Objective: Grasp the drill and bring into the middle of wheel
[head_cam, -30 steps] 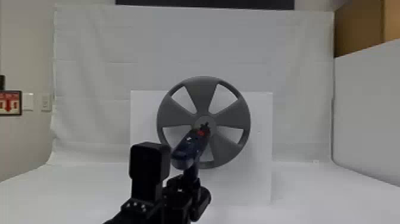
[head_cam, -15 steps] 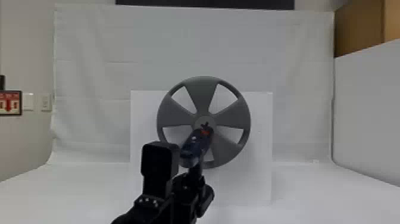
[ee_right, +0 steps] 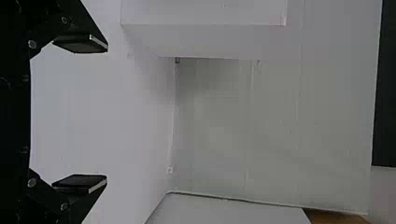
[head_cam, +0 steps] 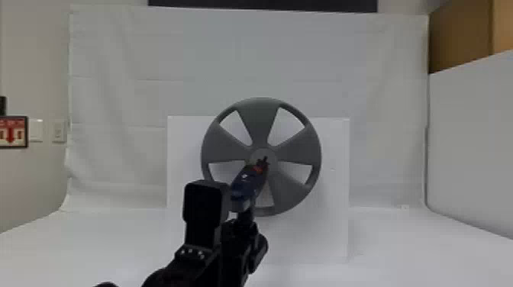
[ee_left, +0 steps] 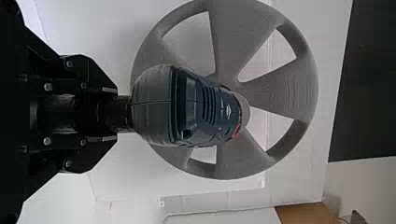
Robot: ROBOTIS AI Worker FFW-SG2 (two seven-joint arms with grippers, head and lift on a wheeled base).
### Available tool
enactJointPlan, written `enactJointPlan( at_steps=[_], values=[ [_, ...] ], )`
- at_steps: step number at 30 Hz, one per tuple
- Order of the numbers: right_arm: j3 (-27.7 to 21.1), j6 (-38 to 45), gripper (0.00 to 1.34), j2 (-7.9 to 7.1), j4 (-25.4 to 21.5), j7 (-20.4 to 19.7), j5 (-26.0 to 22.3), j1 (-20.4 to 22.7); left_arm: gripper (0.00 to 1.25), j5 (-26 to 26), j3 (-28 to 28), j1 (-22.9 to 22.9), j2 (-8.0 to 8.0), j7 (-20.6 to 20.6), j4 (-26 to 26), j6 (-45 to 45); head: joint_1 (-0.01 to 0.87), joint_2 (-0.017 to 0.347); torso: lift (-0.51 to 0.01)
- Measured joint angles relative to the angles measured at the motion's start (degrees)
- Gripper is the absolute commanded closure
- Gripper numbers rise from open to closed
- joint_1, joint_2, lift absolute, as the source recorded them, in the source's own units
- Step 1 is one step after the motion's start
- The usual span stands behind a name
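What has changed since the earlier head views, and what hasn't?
Since the first head view, the left gripper has shifted toward the robot's right, swinging the rear of the drill that way; the tip still shows over the hub. Nothing was newly grasped or released: the drill remains held. The wheel and white board stayed put.

A pale, creased cloth backdrop [head_cam: 114, 57] is hanging below a long black panel [head_cam: 263, 4]. On the right, a brown boxy object [head_cam: 458, 38] is showing above a white partition [head_cam: 473, 133]; a red-and-white rectangular sign [head_cam: 12, 133] is showing at left.
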Motion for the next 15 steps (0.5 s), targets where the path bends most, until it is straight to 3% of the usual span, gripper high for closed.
enactJointPlan(
  at_steps=[15],
  values=[
    [-0.08, 0.09, 0.29, -0.02, 0.01, -0.01, -0.09, 0.12, 1.22, -0.95, 0.47, -0.61, -0.29, -0.01, 1.05, -0.31, 0.0, 0.0, -0.406]
  ],
)
